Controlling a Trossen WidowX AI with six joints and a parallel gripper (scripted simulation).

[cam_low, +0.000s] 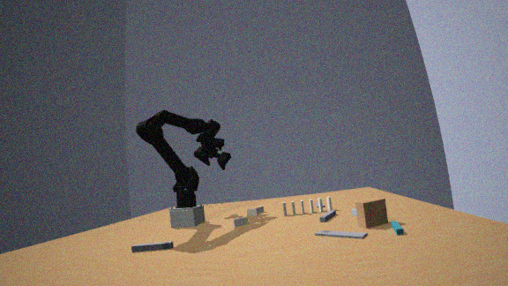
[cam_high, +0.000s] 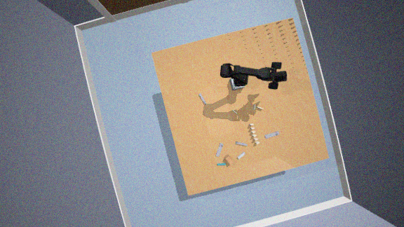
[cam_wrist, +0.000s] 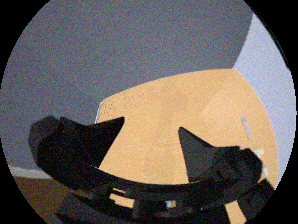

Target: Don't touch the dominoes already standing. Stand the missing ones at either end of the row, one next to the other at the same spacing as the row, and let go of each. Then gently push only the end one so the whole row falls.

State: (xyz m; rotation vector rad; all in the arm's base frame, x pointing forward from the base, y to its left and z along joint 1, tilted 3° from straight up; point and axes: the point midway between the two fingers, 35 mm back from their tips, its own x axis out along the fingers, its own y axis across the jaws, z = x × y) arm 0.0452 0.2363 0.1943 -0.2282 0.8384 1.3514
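A row of several pale dominoes (cam_high: 253,133) (cam_low: 302,206) stands upright, evenly spaced. A pale domino (cam_high: 259,108) lies flat beyond the row's end nearer the arm. Another small piece (cam_high: 235,111) (cam_low: 240,222) lies flat in the arm's shadow, nearer the base. A further low pale piece (cam_low: 252,212) lies close behind it in the exterior view. My gripper (cam_low: 216,165) (cam_wrist: 152,124) is open and empty, high above the table and pointing downward at a slant, away from the row. Pale shapes at the wrist view's right edge are partly hidden by a finger.
Grey bars (cam_high: 271,134) (cam_high: 219,149) (cam_high: 240,143) (cam_low: 152,247) (cam_low: 340,234) lie around the row and left of the base. A brown block (cam_high: 228,160) (cam_low: 371,213), a teal bar (cam_high: 221,164) (cam_low: 397,228) and a whitish bar (cam_high: 240,155) lie past the row's far end.
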